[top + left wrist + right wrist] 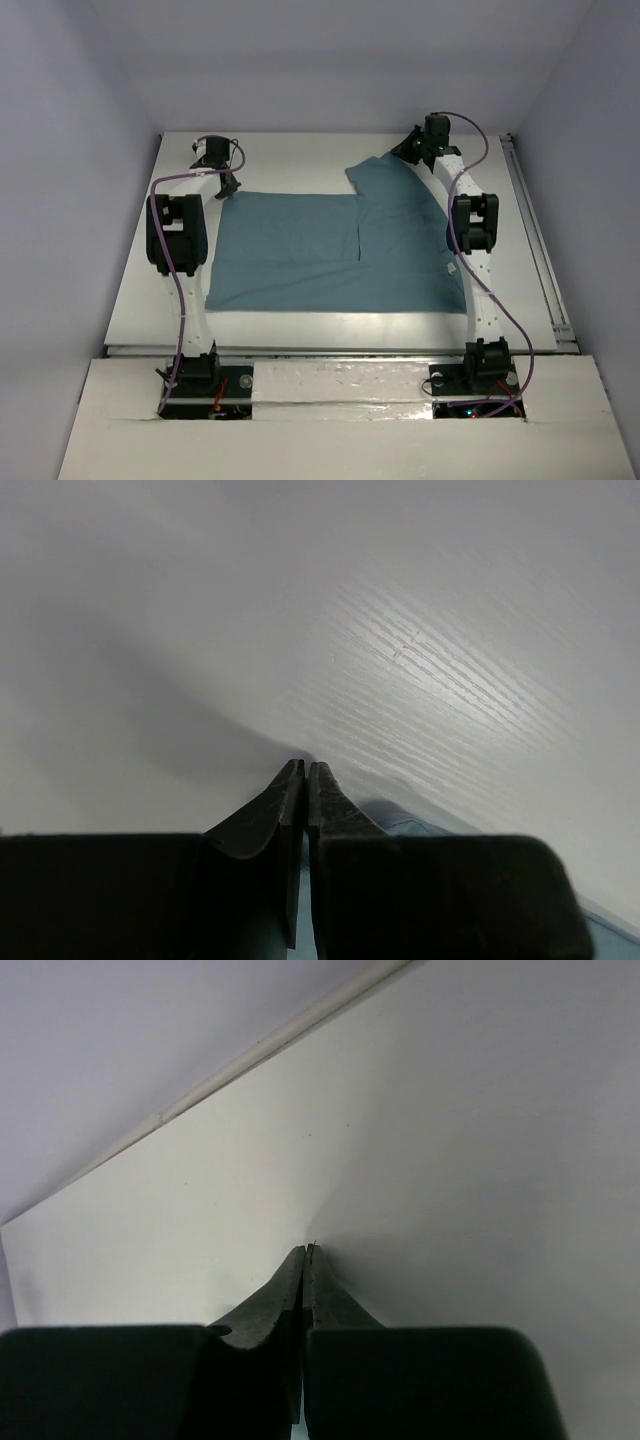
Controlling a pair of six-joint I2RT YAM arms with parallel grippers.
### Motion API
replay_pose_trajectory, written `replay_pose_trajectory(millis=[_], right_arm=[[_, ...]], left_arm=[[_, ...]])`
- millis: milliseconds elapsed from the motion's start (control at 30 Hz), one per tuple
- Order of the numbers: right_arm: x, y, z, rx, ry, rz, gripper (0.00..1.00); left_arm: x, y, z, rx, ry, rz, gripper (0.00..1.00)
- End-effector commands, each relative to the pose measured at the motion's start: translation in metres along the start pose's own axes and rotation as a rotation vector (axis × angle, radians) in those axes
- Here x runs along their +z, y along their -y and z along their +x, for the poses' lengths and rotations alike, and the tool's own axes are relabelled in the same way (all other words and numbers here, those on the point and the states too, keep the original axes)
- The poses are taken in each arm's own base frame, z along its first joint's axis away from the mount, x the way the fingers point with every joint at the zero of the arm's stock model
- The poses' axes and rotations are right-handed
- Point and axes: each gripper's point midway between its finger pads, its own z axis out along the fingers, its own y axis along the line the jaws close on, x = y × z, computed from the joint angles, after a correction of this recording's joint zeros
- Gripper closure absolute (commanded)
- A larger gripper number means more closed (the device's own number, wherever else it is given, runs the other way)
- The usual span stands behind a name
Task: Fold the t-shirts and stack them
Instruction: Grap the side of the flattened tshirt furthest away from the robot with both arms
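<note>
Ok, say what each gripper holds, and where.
Left gripper pinches the shirt's far left corner; right gripper is shut at the far right corner, hold unclear.

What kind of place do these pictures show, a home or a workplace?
Probably a robot test cell in a lab: a white table closed in by plain walls, a left arm and a right arm bolted at its near edge, one teal t-shirt lying on it.

A flat white wood-grain table top [300, 150] stands between plain pale lilac walls [320, 60]. A thin grey rail [537, 240] runs along its right edge. The light is soft and even.
</note>
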Motion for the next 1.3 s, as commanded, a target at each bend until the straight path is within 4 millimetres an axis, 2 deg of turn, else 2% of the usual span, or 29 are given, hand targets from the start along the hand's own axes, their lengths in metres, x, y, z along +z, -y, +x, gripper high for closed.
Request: replay_pose_trajectory(millis=[0, 133, 167, 200, 233, 267, 400, 433, 533, 567, 700, 767, 833, 933, 1133, 1267], right_arm=[[-0.008, 0.005, 0.014, -0.018, -0.045, 0.050, 1.00], [-0.023, -0.022, -0.010, -0.038, 0.018, 0.000, 0.99], [-0.027, -0.020, -0.020, -0.045, 0.037, 0.011, 0.88], [-0.030, -0.020, -0.021, -0.057, 0.031, 0.024, 0.73], [-0.034, -0.026, -0.028, -0.100, 0.042, 0.018, 0.46], [-0.034, -0.023, -0.029, -0.114, 0.041, 0.038, 0.41], [-0.032, 0.008, -0.004, -0.154, -0.048, 0.124, 0.38], [-0.030, 0.022, 0.010, -0.163, -0.090, 0.154, 0.38], [-0.029, 0.041, 0.028, -0.165, -0.152, 0.206, 0.37], [-0.026, 0.040, 0.029, -0.164, -0.160, 0.194, 0.37], [-0.024, 0.042, 0.030, -0.154, -0.167, 0.201, 0.39], [-0.024, 0.044, 0.035, -0.127, -0.179, 0.204, 0.52], [-0.023, 0.042, 0.045, -0.120, -0.201, 0.205, 0.59], [-0.024, 0.044, 0.047, -0.112, -0.208, 0.212, 0.71], [-0.020, 0.037, 0.040, -0.093, -0.175, 0.187, 0.90], [-0.016, 0.029, 0.033, -0.075, -0.136, 0.149, 0.98]], left_arm=[[-0.028, 0.010, -0.022, -0.004, 0.049, 0.039, 1.00], [-0.030, 0.012, -0.025, -0.006, 0.054, 0.048, 1.00], [-0.030, 0.013, -0.025, -0.008, 0.054, 0.049, 1.00], [-0.030, 0.013, -0.027, -0.007, 0.056, 0.051, 1.00], [-0.031, 0.014, -0.027, -0.007, 0.058, 0.051, 1.00], [-0.032, 0.014, -0.028, -0.008, 0.060, 0.053, 1.00], [-0.032, 0.013, -0.027, -0.007, 0.059, 0.052, 1.00], [-0.031, 0.014, -0.026, -0.007, 0.057, 0.055, 1.00], [-0.030, 0.014, -0.024, -0.013, 0.053, 0.056, 1.00], [-0.031, 0.019, -0.023, -0.007, 0.054, 0.070, 1.00], [-0.031, 0.021, -0.022, -0.010, 0.052, 0.077, 1.00], [-0.031, 0.021, -0.022, -0.009, 0.053, 0.077, 1.00], [-0.032, 0.021, -0.023, -0.008, 0.056, 0.079, 1.00], [-0.031, 0.021, -0.023, -0.007, 0.058, 0.082, 1.00], [-0.031, 0.020, -0.023, -0.003, 0.061, 0.076, 1.00], [-0.033, 0.017, -0.027, 0.010, 0.070, 0.061, 1.00]])
